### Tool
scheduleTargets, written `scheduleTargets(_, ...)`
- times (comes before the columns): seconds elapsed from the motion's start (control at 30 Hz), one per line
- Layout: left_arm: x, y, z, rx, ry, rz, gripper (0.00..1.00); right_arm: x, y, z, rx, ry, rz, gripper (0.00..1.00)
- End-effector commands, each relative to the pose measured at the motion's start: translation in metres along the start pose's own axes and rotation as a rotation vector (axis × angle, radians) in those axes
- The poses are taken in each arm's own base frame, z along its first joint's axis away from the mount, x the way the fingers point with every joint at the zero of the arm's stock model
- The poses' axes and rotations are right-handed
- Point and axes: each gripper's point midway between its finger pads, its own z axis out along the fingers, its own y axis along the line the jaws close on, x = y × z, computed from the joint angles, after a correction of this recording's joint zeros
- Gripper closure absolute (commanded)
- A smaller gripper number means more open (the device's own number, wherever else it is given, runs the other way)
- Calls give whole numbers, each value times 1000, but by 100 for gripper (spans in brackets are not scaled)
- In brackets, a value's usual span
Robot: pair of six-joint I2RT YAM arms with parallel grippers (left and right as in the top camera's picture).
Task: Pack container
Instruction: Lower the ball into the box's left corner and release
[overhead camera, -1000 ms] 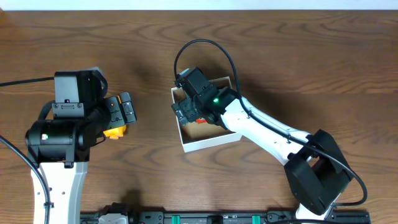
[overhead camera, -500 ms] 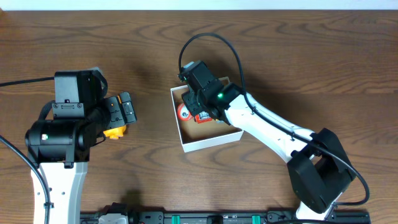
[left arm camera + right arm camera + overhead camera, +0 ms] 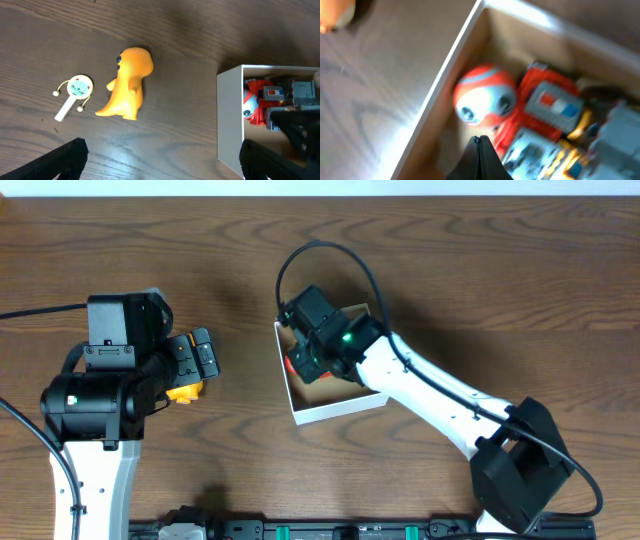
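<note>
The container (image 3: 340, 408), a small white-walled box with a brown inside, sits mid-table. In it lie a red round-headed toy (image 3: 482, 100) and a red and grey robot toy (image 3: 547, 112). My right gripper (image 3: 479, 138) hovers just over the box's left part (image 3: 300, 360), its jaws pressed together with nothing between them. My left gripper (image 3: 162, 160) stands wide open over bare table, left of the box wall (image 3: 230, 120). An orange dinosaur (image 3: 127, 82) and a small white rattle (image 3: 75, 92) lie on the wood ahead of it.
The orange dinosaur (image 3: 183, 392) peeks out beneath the left gripper (image 3: 203, 358) in the overhead view. The right arm (image 3: 430, 395) stretches from the front right across to the box, and a black cable (image 3: 330, 255) loops above it.
The right gripper's jaws have gone from open to shut with nothing in them. It rose inside the box, then shifted slightly toward the front of the table. The left arm has not moved.
</note>
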Motion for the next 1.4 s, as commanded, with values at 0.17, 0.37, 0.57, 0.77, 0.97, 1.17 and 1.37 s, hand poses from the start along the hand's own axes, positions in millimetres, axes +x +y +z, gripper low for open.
scheduleTargets(0.17, -5, -1, -3, 8, -12, -17, 2, 3, 11, -5, -22, 12, -9, 99)
scheduleTargets(0.37, -5, -1, -3, 8, -13, -17, 2, 11, 9, 4, -16, 50, -8, 99)
scheduleTargets(0.57, -5, -1, -3, 8, -13, -17, 2, 20, 15, 26, -47, 96, -8, 99)
scheduleTargets(0.77, -5, -1, -3, 8, -13, -17, 2, 19, 14, 43, -47, 96, -8, 99)
scheduleTargets(0.97, -5, -1, -3, 8, -13, -17, 2, 3, 15, 47, -50, 34, -10, 99)
scheduleTargets(1.17, -5, -1, -3, 8, -13, -17, 2, -10, 3, 48, 24, -27, -13, 98)
scheduleTargets(1.37, -5, -1, -3, 8, -13, -17, 2, -15, -5, 51, 68, -49, -10, 99)
